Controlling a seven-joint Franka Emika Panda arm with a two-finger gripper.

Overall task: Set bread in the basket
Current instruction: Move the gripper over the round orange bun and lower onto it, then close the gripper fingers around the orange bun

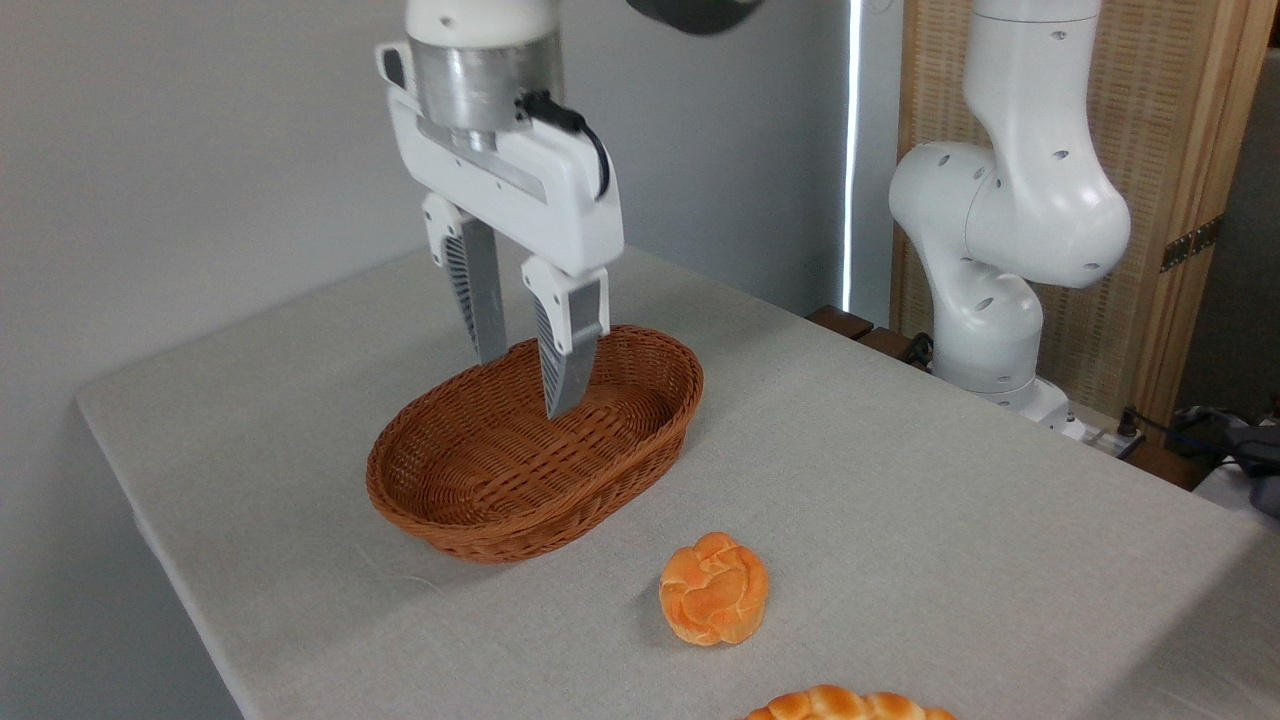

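Observation:
The bread (714,588), a small round orange bun with a knotted top, lies on the grey tablecloth in front of and to the right of the basket. The basket (470,515) is an oval reddish-brown wicker one, lying empty at the table's middle. My gripper (527,385) hangs open over the basket's back half, fingers pointing down with nothing between them. Its fingertips (565,395) are high above the basket's rim, well up and to the left of the bread.
A longer braided golden loaf (850,706) pokes in at the bottom edge. The arm's white base (1000,260) stands at the table's back right. The table's left edge runs well clear of the basket.

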